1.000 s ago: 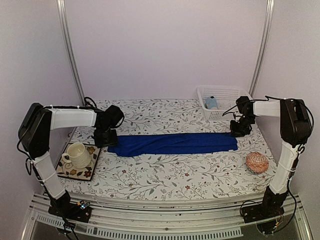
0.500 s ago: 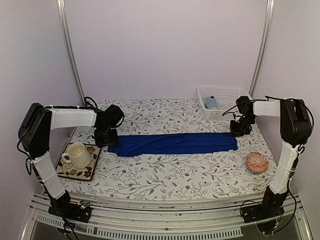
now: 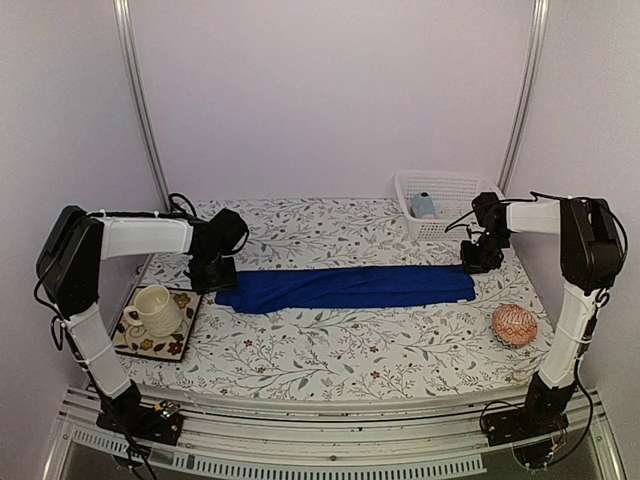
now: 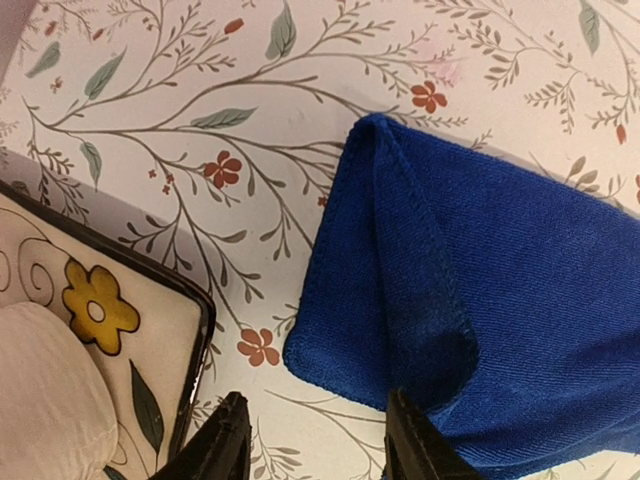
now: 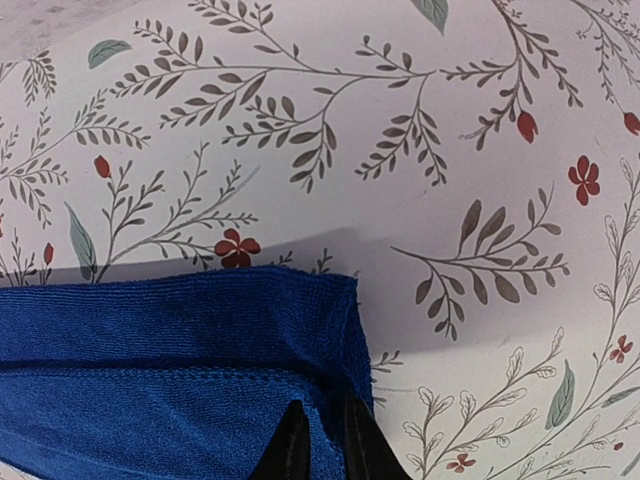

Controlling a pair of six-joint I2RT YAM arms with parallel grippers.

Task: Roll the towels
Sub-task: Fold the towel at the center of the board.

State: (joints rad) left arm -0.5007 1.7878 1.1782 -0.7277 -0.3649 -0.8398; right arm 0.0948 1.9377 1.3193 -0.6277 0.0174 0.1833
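L gripper: points down at the table, wrist bent under a level forearm, arm reaching in from its base. Fingers stand apart. One is over bare tabletop, the other at the end corner of the royal-blue towel. Nothing clamped. Just outboard of it: a flowered tile w/ a cream cup.

R gripper: also pointing down, forearm level, upper arm upright. Fingers almost together w/ a slim gap, tips down on the towel's opposite end, by its corner. Can't tell if cloth is pinched.

The towel lies flat, unrolled, folded lengthwise into a long strip w/ layered edges, stretched between the two grippers.

Behind R gripper: a white basket holding a small light-blue object. Toward R base: a rounded orange-red patterned object.
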